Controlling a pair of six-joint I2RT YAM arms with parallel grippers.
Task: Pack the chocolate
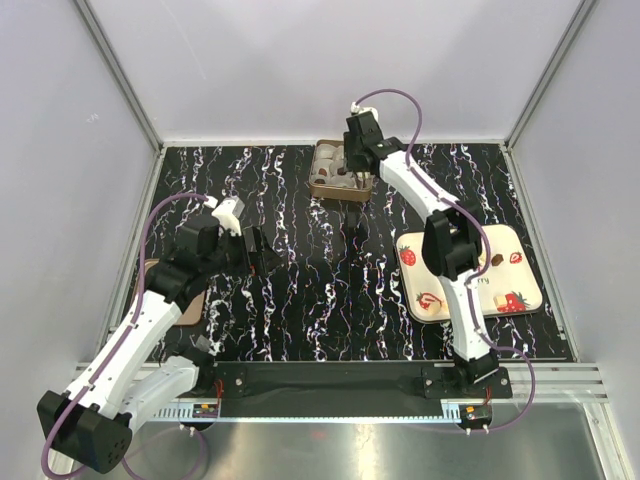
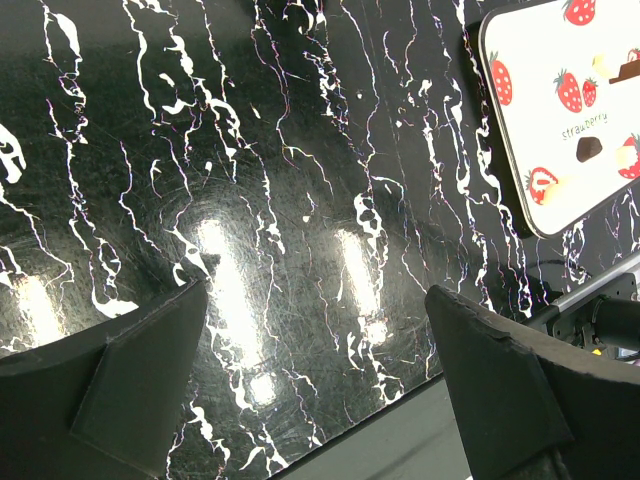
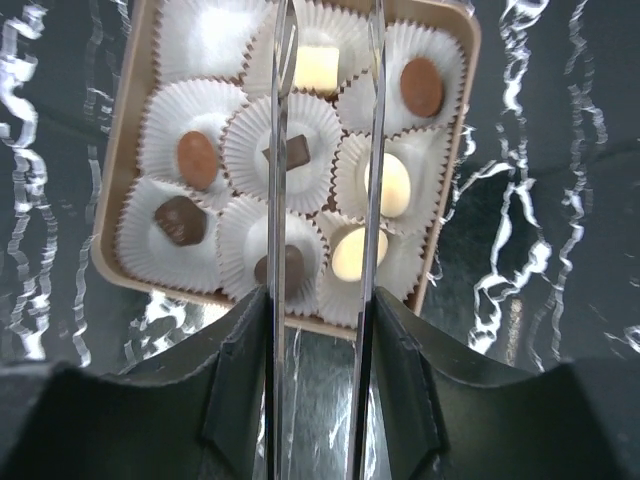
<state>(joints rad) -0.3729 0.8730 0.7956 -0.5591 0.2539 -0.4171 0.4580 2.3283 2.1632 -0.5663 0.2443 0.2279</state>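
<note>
A tan box point(image 3: 118, 140) of white paper cups holds chocolate: a dark square point(image 3: 299, 152) in the middle cup, brown pieces point(image 3: 197, 159) and cream ones point(image 3: 394, 185) around it. My right gripper point(image 3: 320, 300) hangs over the box point(image 1: 316, 190) at the table's back, shut on metal tongs point(image 3: 373, 150). The tong arms stand apart either side of the cream square, with nothing pinched. More chocolate, dark pieces point(image 2: 589, 148) and pale ones point(image 2: 628, 155), lies on the white strawberry tray point(image 1: 500, 250). My left gripper point(image 2: 318, 290) is wide open and empty above bare table.
The top-left cup point(image 3: 205, 35) of the box is empty. A brown flat piece point(image 1: 192, 308) lies partly under the left arm at the table's left edge. Grey walls close in the black marbled table point(image 1: 300, 300) on three sides.
</note>
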